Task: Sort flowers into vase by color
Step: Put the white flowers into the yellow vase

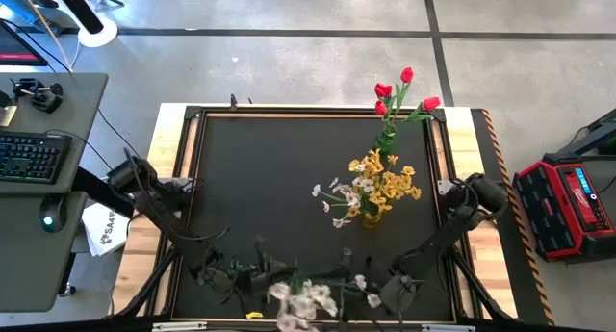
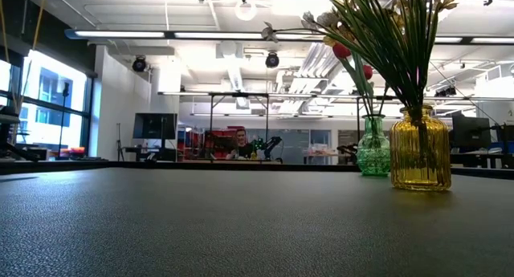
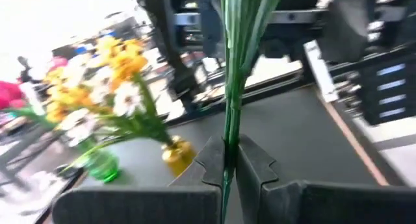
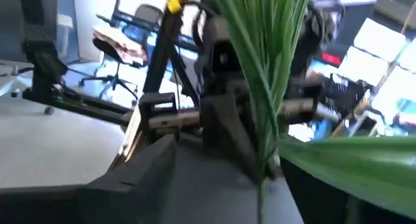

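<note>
1. I see a long green-stemmed artificial flower with white-pale pink blossoms (image 1: pixel 306 299) at the near edge of the black table mat (image 1: pixel 269 178), well apart from the ribbed yellow glass vase (image 1: pixel 372 217).
2. My left gripper (image 3: pixel 226 165) is clamped tight on that flower's green stem, which runs straight up between its dark fingers (image 3: pixel 211 160).
3. My right gripper (image 1: pixel 399 292) sits just beside the left one at the same edge; its view shows green leaves close up, but I cannot tell how far its fingers are apart or whether they touch the stem.
4. The yellow vase holds yellow blossom clusters (image 1: pixel 393 183) and white sprays (image 1: pixel 342 199).
5. Beyond the yellow vase stands a green glass vase (image 2: pixel 373 147) with red tulip-like buds (image 1: pixel 402 93).
</note>
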You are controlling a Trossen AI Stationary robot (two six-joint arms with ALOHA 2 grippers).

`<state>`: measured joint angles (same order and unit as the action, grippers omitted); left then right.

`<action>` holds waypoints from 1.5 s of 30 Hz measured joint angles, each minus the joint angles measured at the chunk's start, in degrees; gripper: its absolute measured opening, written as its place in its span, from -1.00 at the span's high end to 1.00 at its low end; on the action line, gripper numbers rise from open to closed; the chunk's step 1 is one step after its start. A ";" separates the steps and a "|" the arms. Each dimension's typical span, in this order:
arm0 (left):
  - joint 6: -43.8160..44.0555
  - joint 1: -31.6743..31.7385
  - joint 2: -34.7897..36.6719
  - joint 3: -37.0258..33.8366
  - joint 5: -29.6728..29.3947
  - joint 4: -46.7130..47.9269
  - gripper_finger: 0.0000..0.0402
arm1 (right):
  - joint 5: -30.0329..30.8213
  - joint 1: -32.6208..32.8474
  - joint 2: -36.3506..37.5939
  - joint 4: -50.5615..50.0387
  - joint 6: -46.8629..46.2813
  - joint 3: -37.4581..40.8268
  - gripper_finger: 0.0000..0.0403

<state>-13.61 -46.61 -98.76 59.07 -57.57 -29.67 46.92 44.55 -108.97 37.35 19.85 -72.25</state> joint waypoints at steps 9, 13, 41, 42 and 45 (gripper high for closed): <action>0.63 1.30 -0.28 -0.07 -2.29 0.14 1.00 | 4.14 -2.08 0.00 -5.65 -9.94 0.00 -0.28; 1.28 1.51 -0.28 -0.07 -2.21 0.15 1.00 | 5.60 -3.51 0.00 -5.07 -10.98 0.00 -0.24; 6.93 2.49 -0.28 -0.09 -0.16 5.24 0.79 | 3.41 -5.72 0.84 -0.50 -9.32 0.00 0.92; 7.78 2.51 -0.28 -0.09 -0.17 6.25 0.76 | 5.35 -5.05 1.58 -1.39 -9.33 0.00 0.94; 12.07 2.38 -0.31 -0.13 -0.10 9.77 0.66 | 10.38 -2.41 4.42 -5.57 -10.37 -0.02 0.98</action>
<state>-1.53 -44.23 -99.07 58.94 -57.67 -19.90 57.30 42.13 -104.55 31.78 9.48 -72.27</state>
